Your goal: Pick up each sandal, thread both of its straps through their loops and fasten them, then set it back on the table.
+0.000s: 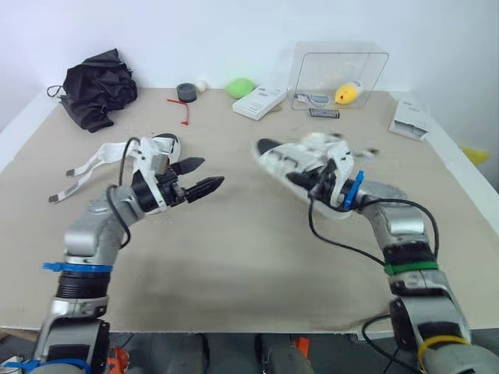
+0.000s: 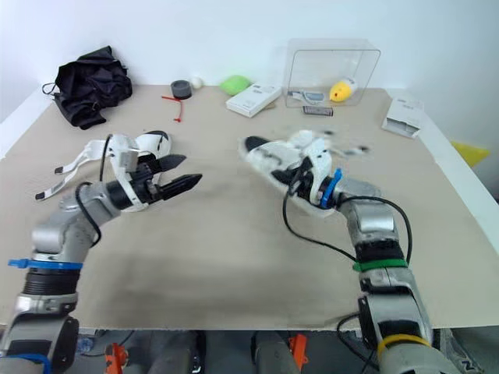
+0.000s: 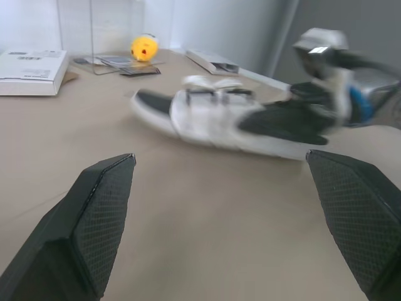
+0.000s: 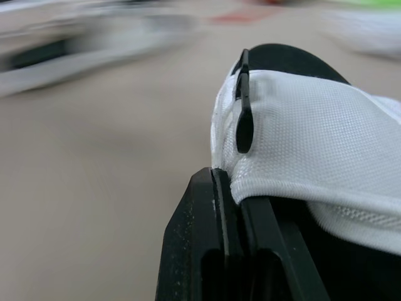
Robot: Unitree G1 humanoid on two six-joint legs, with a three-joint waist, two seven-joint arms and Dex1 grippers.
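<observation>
**A:** Where is the sandal?

**B:** The sandal [image 1: 296, 160] is moving with the right gripper just right of the frame's centre, on a slant. Its black front end is pointing to the upper left, and its back end is running down to the lower right. I cannot tell whether its sole is touching the table [image 1: 234, 265].

**A:** Is that gripper gripping it?

**B:** Yes, the right gripper is pinching the white upper at its side edge, near the sandal's middle. In the right wrist view a black finger [image 4: 207, 251] is pressing against the white fabric, beside what looks like a black loop [image 4: 243, 119].

**A:** And what is the other arm doing?

**B:** The left gripper [image 1: 212, 171] is hanging left of centre with its fingers spread and nothing between them. It is pointing right, toward the sandal's front end, with bare table lying between the two.

**A:** So which way is the next move going?

**B:** I am judging that the left gripper is needing to travel right and slightly up in the frame. That way it is reaching the sandal's front end. It is the free one, since the right is serving as holder.

**A:** And the other one?

**B:** The second sandal [image 1: 160, 144] is lying just behind the left gripper, in the upper left part. Its loose strap ends [image 1: 86, 165] are trailing toward the left edge.
</observation>
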